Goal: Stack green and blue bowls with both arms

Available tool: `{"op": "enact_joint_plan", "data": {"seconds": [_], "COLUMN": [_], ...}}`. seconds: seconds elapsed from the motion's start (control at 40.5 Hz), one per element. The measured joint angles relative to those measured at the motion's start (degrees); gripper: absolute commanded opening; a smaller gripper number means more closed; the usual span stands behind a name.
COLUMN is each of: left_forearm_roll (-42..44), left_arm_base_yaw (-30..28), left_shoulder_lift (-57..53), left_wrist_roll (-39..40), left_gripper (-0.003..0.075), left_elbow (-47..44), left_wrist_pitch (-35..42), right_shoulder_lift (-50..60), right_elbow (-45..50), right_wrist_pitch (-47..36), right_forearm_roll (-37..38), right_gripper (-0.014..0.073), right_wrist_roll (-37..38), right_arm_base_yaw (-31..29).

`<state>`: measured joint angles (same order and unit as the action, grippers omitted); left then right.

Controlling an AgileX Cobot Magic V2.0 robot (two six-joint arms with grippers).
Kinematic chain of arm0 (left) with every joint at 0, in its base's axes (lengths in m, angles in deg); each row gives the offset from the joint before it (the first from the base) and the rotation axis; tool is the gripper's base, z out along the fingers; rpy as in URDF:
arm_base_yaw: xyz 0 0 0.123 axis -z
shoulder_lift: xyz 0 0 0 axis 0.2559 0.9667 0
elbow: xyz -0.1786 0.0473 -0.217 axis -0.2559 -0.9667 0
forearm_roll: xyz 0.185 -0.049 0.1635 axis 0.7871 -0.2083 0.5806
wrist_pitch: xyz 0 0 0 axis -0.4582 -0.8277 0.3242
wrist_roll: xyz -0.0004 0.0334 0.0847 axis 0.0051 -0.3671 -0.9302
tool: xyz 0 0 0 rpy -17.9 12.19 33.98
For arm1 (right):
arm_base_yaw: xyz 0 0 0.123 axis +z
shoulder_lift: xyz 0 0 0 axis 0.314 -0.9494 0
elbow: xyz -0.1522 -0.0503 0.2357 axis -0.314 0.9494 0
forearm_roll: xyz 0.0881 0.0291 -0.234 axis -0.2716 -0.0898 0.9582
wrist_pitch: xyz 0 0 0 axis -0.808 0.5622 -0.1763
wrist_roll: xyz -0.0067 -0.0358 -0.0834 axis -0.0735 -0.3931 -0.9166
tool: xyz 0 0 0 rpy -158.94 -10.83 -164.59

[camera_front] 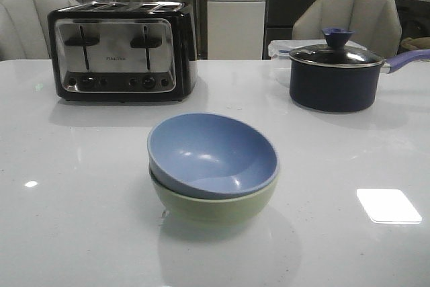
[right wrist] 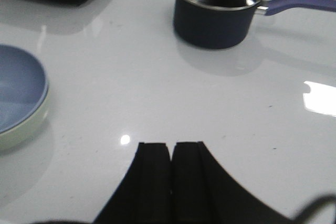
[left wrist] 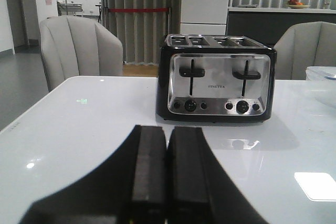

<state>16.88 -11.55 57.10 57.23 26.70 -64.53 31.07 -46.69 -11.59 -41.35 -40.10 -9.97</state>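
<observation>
Three cameras: one low at the table's near edge, one on each wrist.

My front camera looks level across the white table [camera_front: 80, 233], close to the stacked bowls [camera_front: 213, 166] at centre frame, with the toaster [camera_front: 121, 50] upper left and the saucepan [camera_front: 336, 75] upper right. My left wrist camera sits low, facing the toaster [left wrist: 216, 77] straight on at mid frame. My right wrist camera tilts down at the tabletop, catching the saucepan [right wrist: 216, 10] at top and the bowls [right wrist: 21, 98] at the left edge, both shared with the front view.
</observation>
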Motion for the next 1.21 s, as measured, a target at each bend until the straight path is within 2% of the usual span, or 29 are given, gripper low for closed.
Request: {"op": "enact_joint_plan", "data": {"seconds": [0.173,0.371,1.211], "left_forearm_roll": [0.0,0.0,0.0], "left_arm_base_yaw": [0.0,0.0,0.0], "left_shoulder_lift": [0.0,0.0,0.0], "left_wrist_roll": [0.0,0.0,0.0], "left_gripper": [0.0093,0.0093,0.0093], "left_elbow": [0.0,0.0,0.0], "left_wrist_pitch": [0.0,0.0,0.0], "right_shoulder_lift": [10.86,17.11,17.48], "right_elbow": [9.66,17.39,17.9], "right_wrist_pitch": [-8.68,-15.59,-23.03], "right_forearm_roll": [0.0,0.0,-0.23], "right_gripper": [0.0053,0.0053,0.0053], "right_wrist_roll": [0.0,0.0,0.0], "right_arm_base_yaw": [-4.54,-5.91,-7.25]}}
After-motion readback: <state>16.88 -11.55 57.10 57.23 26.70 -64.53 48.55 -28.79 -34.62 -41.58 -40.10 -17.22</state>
